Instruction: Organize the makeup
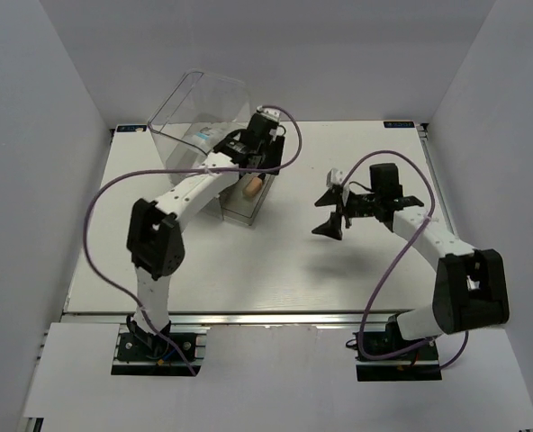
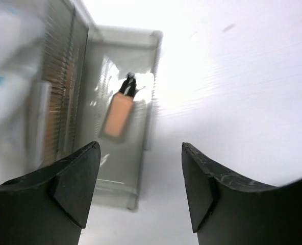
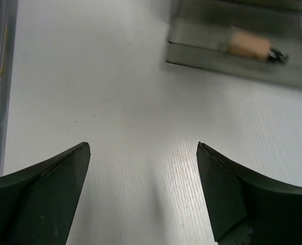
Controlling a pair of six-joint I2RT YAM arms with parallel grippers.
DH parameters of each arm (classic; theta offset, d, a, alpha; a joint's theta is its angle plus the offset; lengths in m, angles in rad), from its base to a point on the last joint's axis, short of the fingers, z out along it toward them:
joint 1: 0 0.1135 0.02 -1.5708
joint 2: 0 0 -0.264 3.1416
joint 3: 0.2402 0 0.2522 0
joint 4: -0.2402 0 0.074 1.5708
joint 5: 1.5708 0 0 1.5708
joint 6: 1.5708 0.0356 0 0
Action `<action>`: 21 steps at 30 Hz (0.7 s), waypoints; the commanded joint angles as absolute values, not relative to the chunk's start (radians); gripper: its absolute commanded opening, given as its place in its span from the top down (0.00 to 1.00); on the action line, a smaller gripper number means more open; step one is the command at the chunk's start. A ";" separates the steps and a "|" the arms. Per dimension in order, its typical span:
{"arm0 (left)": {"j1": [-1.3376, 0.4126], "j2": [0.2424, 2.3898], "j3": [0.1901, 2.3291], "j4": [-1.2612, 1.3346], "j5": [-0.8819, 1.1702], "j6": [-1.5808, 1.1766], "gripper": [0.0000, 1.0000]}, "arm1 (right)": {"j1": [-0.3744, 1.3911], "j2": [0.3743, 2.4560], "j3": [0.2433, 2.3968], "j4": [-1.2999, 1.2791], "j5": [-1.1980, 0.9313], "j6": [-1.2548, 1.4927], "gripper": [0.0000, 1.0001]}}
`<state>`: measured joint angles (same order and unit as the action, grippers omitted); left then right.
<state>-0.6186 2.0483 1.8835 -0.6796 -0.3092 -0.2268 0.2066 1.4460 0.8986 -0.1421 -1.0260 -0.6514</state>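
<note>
A tan foundation bottle (image 1: 251, 186) with a dark cap lies in the pulled-out clear drawer (image 1: 239, 211) of the plastic box. It also shows in the left wrist view (image 2: 118, 115) and the right wrist view (image 3: 249, 45). My left gripper (image 1: 265, 166) is open and empty, hovering over the drawer's (image 2: 120, 189) right edge and the table beside it. My right gripper (image 1: 329, 225) is open and empty above bare table, right of the drawer (image 3: 217, 56). A white-and-blue packet (image 1: 203, 137) lies inside the box. Something brownish (image 2: 59, 97) shows blurred behind the box wall.
The large clear box (image 1: 199, 112) stands at the back left with its lid raised. The white table (image 1: 293, 270) reaches a metal rail at its near edge. Grey walls close in the left, back and right sides.
</note>
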 commanded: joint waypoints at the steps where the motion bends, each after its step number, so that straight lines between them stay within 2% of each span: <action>1: -0.627 1.793 1.891 -0.621 -0.195 -0.307 0.26 | 0.325 1.365 0.871 -0.377 -1.082 -1.159 0.11; 4: -0.626 1.727 1.959 -0.681 -0.129 -0.345 0.27 | 0.522 1.403 0.893 -0.431 -0.933 -1.224 0.11; 6: -0.624 1.695 2.006 -0.730 -0.124 -0.371 0.26 | 0.678 1.463 0.917 -0.376 -0.818 -1.133 0.12; 7: -0.623 1.683 2.041 -0.742 -0.127 -0.377 0.26 | 0.730 1.489 0.960 -0.341 -0.780 -1.020 0.20; 10: -0.620 1.625 2.074 -0.779 -0.153 -0.396 0.24 | 0.887 1.615 1.085 -0.232 -0.686 -0.867 0.36; 12: -0.617 1.591 2.075 -0.807 -0.172 -0.416 0.23 | 0.977 1.719 1.162 -0.143 -0.606 -0.691 0.37; 16: -0.614 1.505 2.042 -0.857 -0.205 -0.449 0.23 | 1.081 1.877 1.339 -0.023 -0.519 -0.431 0.30; 18: -0.615 1.450 2.002 -0.883 -0.221 -0.465 0.23 | 1.135 1.966 1.419 0.061 -0.401 -0.277 0.28; 21: -0.615 1.384 1.964 -0.914 -0.247 -0.485 0.23 | 1.193 2.097 1.587 0.034 -0.252 -0.166 0.23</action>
